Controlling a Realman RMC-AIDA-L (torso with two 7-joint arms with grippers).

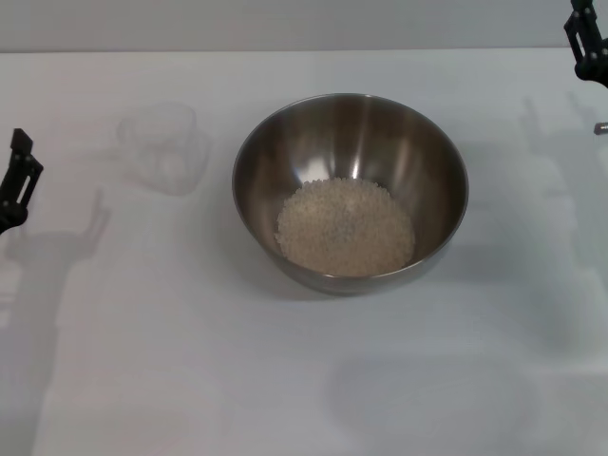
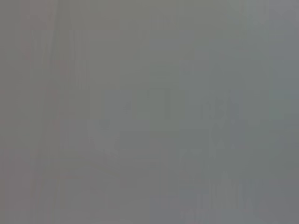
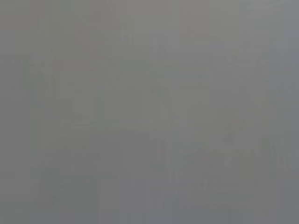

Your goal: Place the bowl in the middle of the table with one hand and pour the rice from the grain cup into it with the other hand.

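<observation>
The steel bowl (image 1: 350,190) stands in the middle of the white table (image 1: 190,361). A heap of pale rice (image 1: 345,228) lies in its bottom. The clear grain cup (image 1: 163,145) stands upright and looks empty on the table, left of the bowl and a little farther back. My left gripper (image 1: 16,185) is at the left edge of the head view, apart from the cup and holding nothing. My right gripper (image 1: 587,43) is at the top right corner, away from the bowl and holding nothing. Both wrist views show only plain grey.
The arms' shadows fall on the table at the left and right sides. Nothing else stands on the tabletop.
</observation>
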